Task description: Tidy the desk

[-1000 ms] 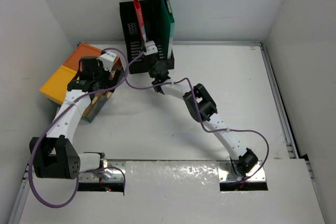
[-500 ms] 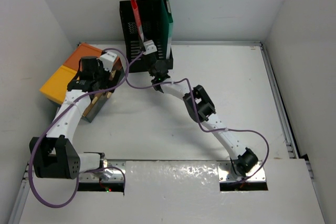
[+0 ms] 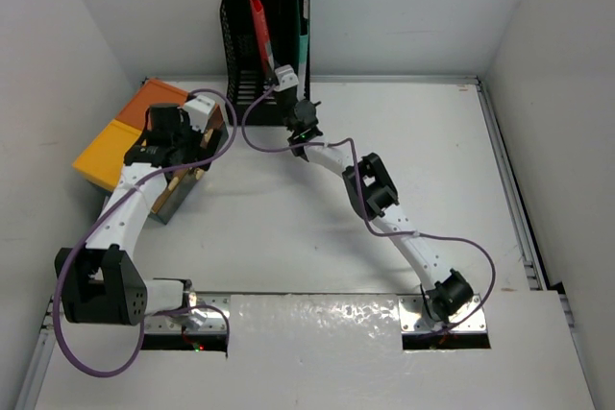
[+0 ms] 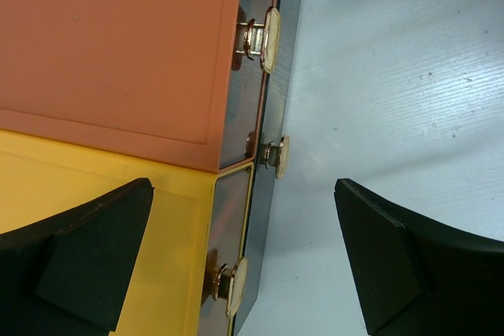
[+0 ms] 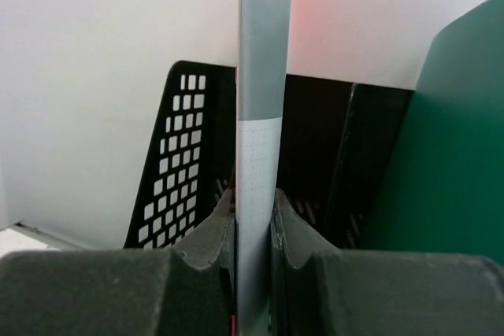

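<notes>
Top view, desk: your large flat white rectangular desk (image 3: pixel 432 160) carries everything.
Top view, far edge: a black mesh file rack (image 3: pixel 240 36) with a flat green folder (image 3: pixel 304 36); your right gripper (image 3: pixel 284 79) reaches it.
Top view, left edge: an orange-and-yellow drawer box (image 3: pixel 125 136), with your left gripper (image 3: pixel 197 132) over its front.
Left wrist: released, fingers (image 4: pixel 102 234) wide apart, straddling 3 gold drawer handles (image 4: pixel 272 29).
Right wrist: clenched on a thin red-and-grey folder (image 5: pixel 260 116), upright before the rack.

Left arm (image 3: pixel 130 204): elbow bent, reaching far-left; left gripper (image 4: pixel 244 257) facing down, jaws wide apart. Right arm (image 3: pixel 404 232): extended toward far centre; right gripper (image 5: pixel 253 230) clamped on a thin upright folder (image 5: pixel 260 116)
</notes>
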Available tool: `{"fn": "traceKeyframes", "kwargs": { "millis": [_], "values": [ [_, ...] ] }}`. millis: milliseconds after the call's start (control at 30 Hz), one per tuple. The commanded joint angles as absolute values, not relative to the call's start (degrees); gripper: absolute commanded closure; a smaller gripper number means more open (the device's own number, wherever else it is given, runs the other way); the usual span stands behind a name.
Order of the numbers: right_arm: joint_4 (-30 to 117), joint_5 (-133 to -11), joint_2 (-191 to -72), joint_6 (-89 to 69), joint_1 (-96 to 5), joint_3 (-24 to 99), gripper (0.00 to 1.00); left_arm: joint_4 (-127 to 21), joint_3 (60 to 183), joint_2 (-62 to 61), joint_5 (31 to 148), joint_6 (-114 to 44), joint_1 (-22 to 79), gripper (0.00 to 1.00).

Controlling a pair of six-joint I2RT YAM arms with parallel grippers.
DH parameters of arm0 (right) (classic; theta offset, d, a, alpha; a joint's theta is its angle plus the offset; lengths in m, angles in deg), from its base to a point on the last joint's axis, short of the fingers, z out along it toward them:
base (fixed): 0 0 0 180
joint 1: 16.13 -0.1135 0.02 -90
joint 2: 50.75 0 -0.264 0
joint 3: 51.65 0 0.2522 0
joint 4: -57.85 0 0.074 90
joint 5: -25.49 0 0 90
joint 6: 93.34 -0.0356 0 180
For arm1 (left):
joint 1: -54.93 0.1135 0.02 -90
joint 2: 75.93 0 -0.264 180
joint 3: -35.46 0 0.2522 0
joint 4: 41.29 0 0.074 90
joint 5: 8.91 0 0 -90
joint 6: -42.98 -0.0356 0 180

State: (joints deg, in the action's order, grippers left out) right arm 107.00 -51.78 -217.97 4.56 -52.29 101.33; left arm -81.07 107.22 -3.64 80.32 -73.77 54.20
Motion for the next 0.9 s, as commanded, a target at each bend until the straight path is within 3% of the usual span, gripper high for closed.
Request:
{"fn": "traceKeyframes", "kwargs": {
  "millis": [0, 300, 700, 767, 800, 867],
  "values": [
    [101.1, -56.0, -220.1, 4.0, -50.6, 102.8, 1.00, -80.1, 108.2, -3.7, 80.8, -74.1, 54.8, 0.00],
    [101.4, -52.7, -220.4, 1.0, -53.0, 97.2, 1.00, -80.2, 108.1, -3.9, 80.8, -74.4, 54.8, 0.00],
    [115.7, -44.7, -203.9, -3.3, -56.4, 70.0, 1.00, -81.1, 108.5, -5.0, 80.8, -74.4, 54.8, 0.00],
    [116.2, -45.3, -201.8, -4.2, -56.5, 68.0, 0.88, -81.1, 108.5, -5.2, 82.1, -74.6, 54.8, 0.00],
    [116.5, -45.8, -201.1, -3.8, -56.4, 66.5, 0.77, -81.1, 108.3, -5.3, 82.2, -74.6, 54.8, 0.00],
    [116.9, -46.5, -199.0, -3.8, -56.5, 64.3, 0.68, -81.1, 108.1, -5.2, 82.4, -74.8, 54.8, 0.00]
  ]
}}
